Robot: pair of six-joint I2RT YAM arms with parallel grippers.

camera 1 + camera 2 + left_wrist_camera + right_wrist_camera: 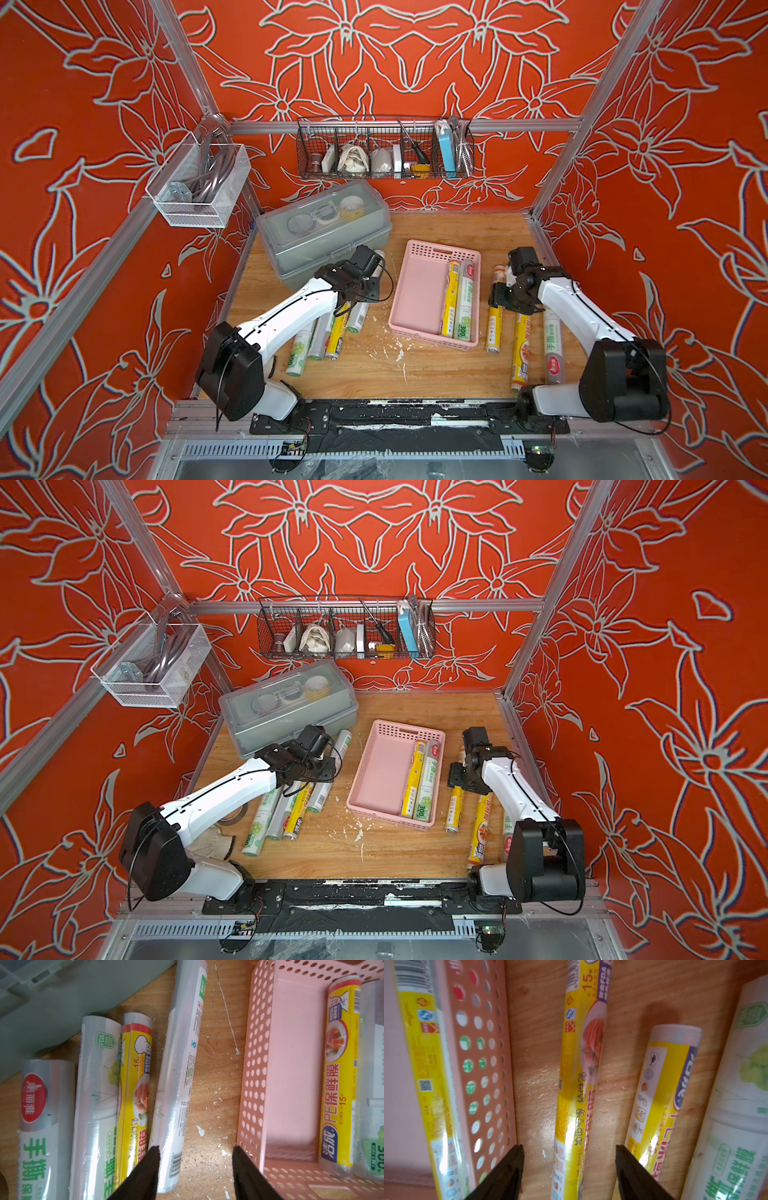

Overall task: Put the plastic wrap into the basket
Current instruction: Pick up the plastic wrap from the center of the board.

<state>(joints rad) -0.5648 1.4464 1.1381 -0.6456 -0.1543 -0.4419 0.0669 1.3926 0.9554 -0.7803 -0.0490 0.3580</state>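
Observation:
The pink basket (417, 291) stands mid-table and holds two rolls of plastic wrap, one yellow (450, 299) and one white with green print (465, 305). Several more rolls (328, 336) lie left of it, under my left arm. Three others lie to its right: a short yellow roll (493, 328), a long yellow roll (521, 351) and a silver roll (552, 351). My left gripper (196, 1151) hangs open over the white roll (178, 1076) nearest the basket (255, 1068). My right gripper (569, 1148) is open and straddles the yellow roll (579, 1076) beside the basket wall (481, 1064) without touching it.
A grey lidded box (324, 228) sits at the back left, close behind my left wrist. A black wire rack (384, 149) and a white mesh bin (199, 183) hang on the walls. A brown tape roll (233, 814) lies under the left arm. White flecks (395, 351) dot the wood.

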